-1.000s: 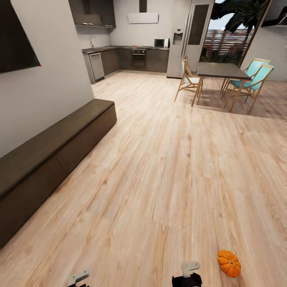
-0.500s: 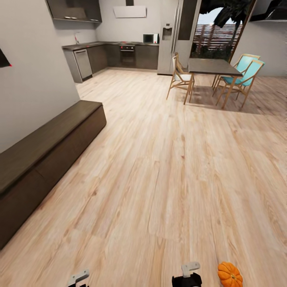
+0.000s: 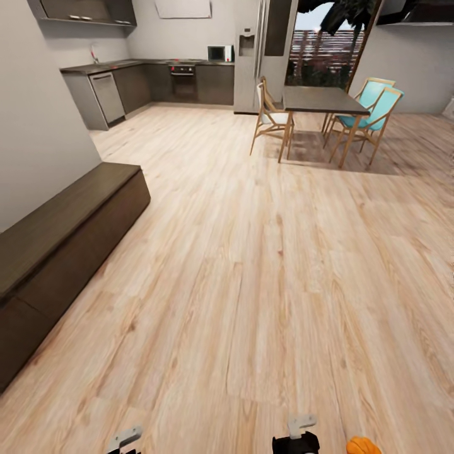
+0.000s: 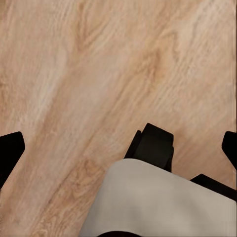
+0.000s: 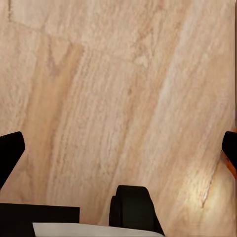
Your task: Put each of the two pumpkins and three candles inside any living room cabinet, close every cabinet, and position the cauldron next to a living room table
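Observation:
A small orange pumpkin (image 3: pixel 364 446) lies on the wood floor at the bottom edge of the head view, just right of my right arm's end (image 3: pixel 301 434). An orange sliver of the pumpkin (image 5: pixel 232 167) shows beside one fingertip in the right wrist view. The long dark-brown cabinet (image 3: pixel 63 233) runs along the left wall, its fronts shut. My left gripper (image 4: pixel 120 148) and right gripper (image 5: pixel 120 148) both hang over bare floor, open, with nothing between their fingers.
A dark dining table (image 3: pixel 321 99) with wooden and turquoise chairs (image 3: pixel 372 113) stands at the far right. The kitchen counter (image 3: pixel 151 79) lies at the back. My base's white body and black wheel (image 4: pixel 153 148) sit under the arms. Open wood floor stretches ahead.
The whole picture has shifted, so the camera has moved: the cabinet has slid left and the pumpkin has dropped to the bottom edge. Both grippers stay as they were.

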Robot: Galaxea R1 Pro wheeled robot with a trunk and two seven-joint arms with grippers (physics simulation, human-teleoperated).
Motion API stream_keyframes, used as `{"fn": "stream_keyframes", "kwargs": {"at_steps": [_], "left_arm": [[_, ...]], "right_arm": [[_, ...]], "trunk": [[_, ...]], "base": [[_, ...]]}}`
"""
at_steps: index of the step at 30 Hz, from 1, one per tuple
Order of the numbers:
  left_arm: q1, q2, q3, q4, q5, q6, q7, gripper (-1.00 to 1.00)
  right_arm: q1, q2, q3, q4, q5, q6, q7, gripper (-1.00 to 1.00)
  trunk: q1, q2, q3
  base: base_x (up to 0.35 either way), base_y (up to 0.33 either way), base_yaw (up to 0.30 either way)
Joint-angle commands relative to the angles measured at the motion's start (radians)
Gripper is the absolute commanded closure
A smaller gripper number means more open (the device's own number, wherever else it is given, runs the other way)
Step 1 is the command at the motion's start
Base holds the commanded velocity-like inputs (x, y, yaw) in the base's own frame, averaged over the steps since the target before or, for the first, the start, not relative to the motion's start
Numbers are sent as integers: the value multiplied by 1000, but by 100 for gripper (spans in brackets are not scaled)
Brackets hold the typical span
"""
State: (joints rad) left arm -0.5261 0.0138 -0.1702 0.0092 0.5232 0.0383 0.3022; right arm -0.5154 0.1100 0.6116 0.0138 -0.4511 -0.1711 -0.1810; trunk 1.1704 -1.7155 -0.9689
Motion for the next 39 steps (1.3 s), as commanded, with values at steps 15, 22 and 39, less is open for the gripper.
{"fn": "stream_keyframes", "kwargs": {"at_steps": [15,22,39], "left_arm": [[0,0,0,0,0,1,0,-100],[0,0,0,0,0,1,0,-100],[0,0,0,0,0,2,0,-100]], "right_arm": [[0,-3,-1,0,0,-1,0,-100],[0,-2,-1,1,1,-1,0,-100],[0,-1,-1,-2,3,-1,0,-100]], "trunk": [[0,0,-21],[0,0,-25],[0,0,-19]], "base": [[330,0,-135],[330,0,-45],[330,0,0]]}}
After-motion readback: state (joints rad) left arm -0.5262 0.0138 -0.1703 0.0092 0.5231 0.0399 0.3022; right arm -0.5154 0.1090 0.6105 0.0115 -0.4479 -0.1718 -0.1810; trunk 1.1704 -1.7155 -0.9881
